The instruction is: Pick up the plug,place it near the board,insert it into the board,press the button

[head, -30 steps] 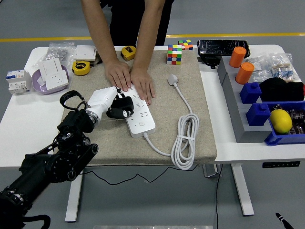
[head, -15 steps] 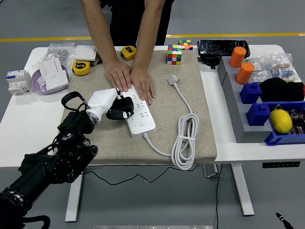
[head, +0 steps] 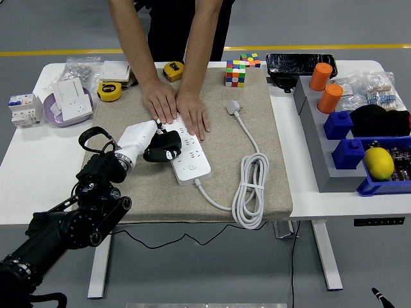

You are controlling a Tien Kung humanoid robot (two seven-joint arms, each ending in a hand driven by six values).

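Observation:
A white power strip (head: 189, 156) lies on the beige mat (head: 218, 128), its cord coiled at the right and ending in a white plug (head: 232, 107). My left hand (head: 156, 145), white with black fingers, is shut on a black plug (head: 165, 145) held at the strip's left edge, about mid-length. Whether its prongs are in a socket is hidden. A person's two hands (head: 176, 109) press flat on the far end of the strip. My right arm does not show.
A Rubik's cube (head: 235, 72) and two yellow tape measures (head: 109, 91) sit at the back. A purple bowl with a white socket (head: 67, 106) is at the left. Grey and blue bins (head: 350, 138) with orange cylinders and a lemon stand at the right.
My left hand with the black plug has shifted very slightly, staying at the strip's left edge. The person's hands have not moved.

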